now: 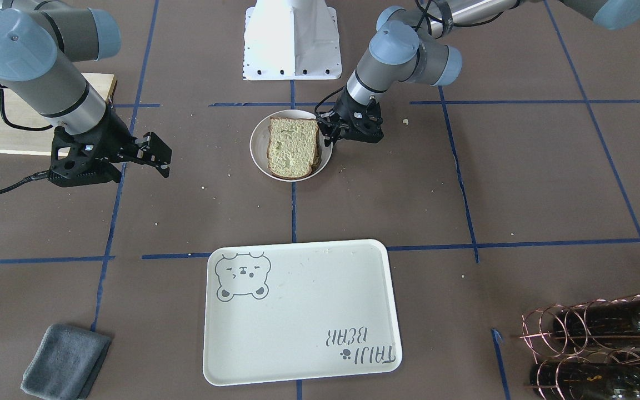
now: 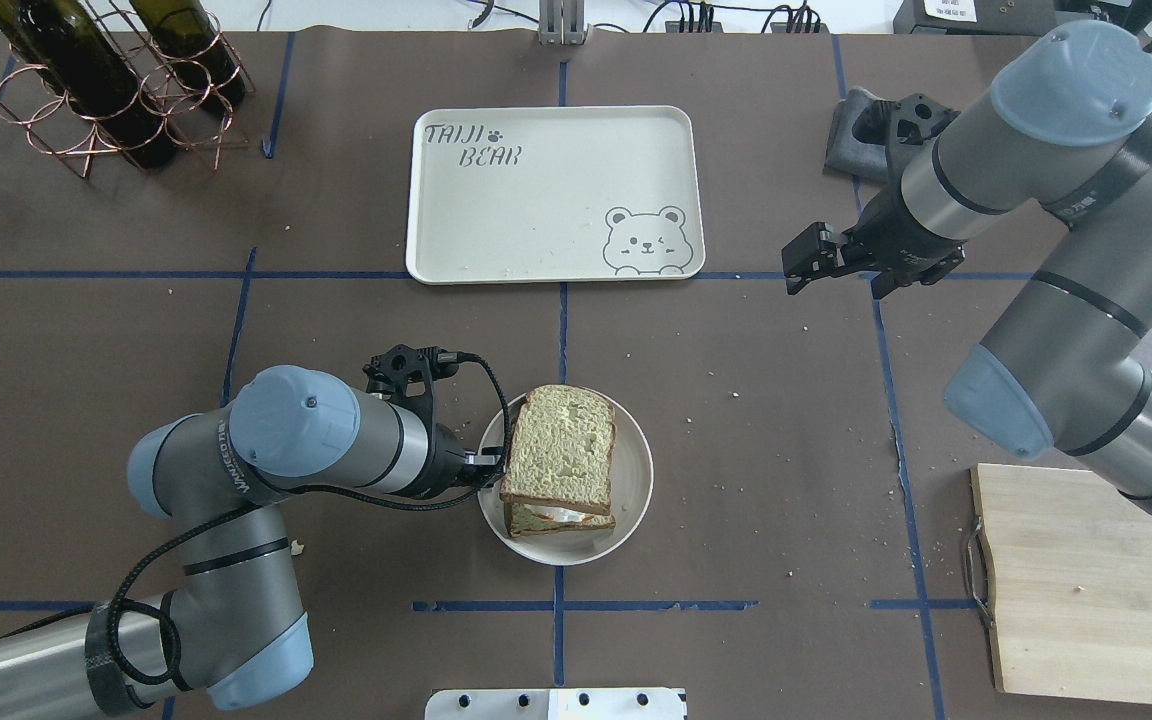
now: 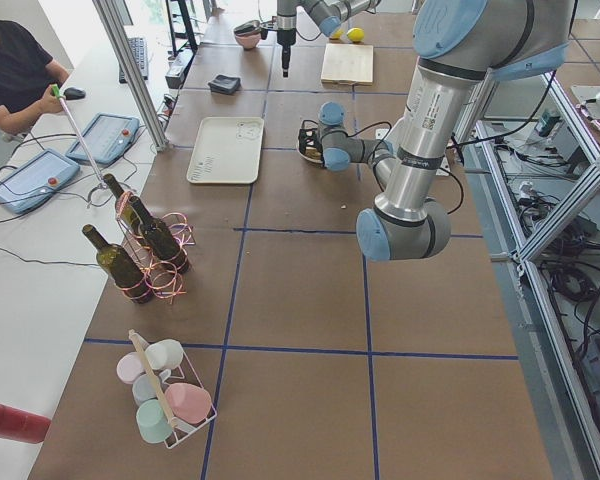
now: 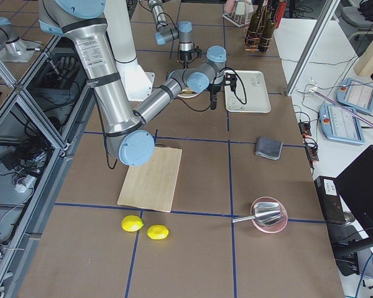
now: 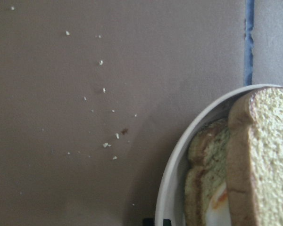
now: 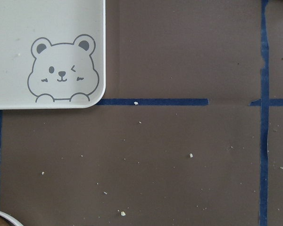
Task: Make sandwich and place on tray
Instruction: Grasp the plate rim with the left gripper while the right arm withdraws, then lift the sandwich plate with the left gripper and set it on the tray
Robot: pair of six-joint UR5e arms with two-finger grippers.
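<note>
The sandwich [image 2: 561, 450] is stacked on a small round white plate [image 2: 636, 480]: two bread slices with the white fried egg [image 5: 217, 207] between them. It also shows in the front view [image 1: 292, 145]. My left gripper [image 2: 484, 470] is at the plate's left rim, and its fingertips close on the rim [image 5: 174, 169] in the left wrist view. The cream tray [image 2: 536, 200] with the bear drawing lies bare beyond the plate [image 1: 256, 150]. My right gripper [image 2: 801, 262] is open and empty, above the table to the right of the tray [image 6: 19, 28].
A wooden cutting board [image 2: 1086, 590] lies at the near right. A grey cloth [image 2: 851, 140] lies behind the right arm. A copper rack with wine bottles [image 2: 106, 80] stands at the far left. Crumbs are scattered on the brown table.
</note>
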